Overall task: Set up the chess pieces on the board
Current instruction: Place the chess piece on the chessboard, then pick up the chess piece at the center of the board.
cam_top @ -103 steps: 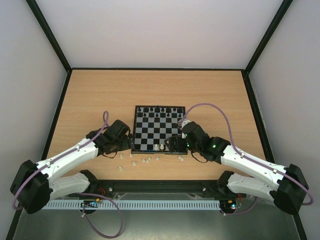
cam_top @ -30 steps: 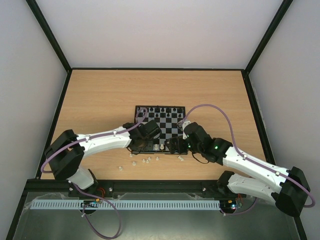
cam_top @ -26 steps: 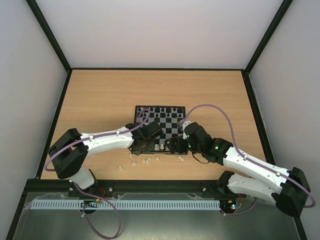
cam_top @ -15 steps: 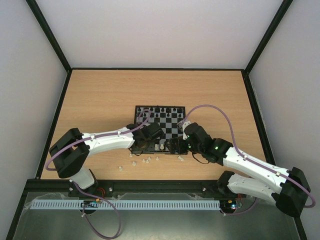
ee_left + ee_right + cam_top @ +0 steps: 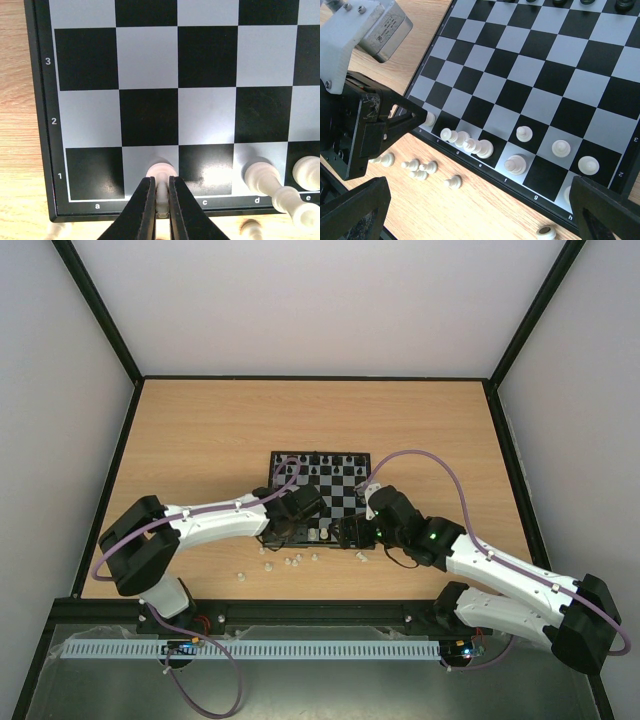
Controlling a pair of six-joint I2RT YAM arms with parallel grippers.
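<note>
The board (image 5: 335,495) lies mid-table, with black chess pieces (image 5: 316,458) along its far rows. My left gripper (image 5: 161,192) is shut on a white piece (image 5: 161,171), whose base rests on the pale b1 square of the board (image 5: 150,60). Two white pieces (image 5: 262,176) stand on d1 and e1. From above, the left gripper (image 5: 310,532) is at the board's near-left edge. My right gripper (image 5: 479,200) hangs open above the near edge of the board (image 5: 540,65), with nothing between its fingers (image 5: 355,210). White pieces (image 5: 515,163) stand in the near rows.
Several loose white pieces (image 5: 415,165) lie on the wood in front of the board, and one more (image 5: 545,232) lies near the h corner. They also show from above (image 5: 290,562). The two wrists are close together at the board's near edge.
The left arm swung from the table left of the board to over its near-left corner. In the last half second it held practically still with the piece. The right arm stayed still.
</note>
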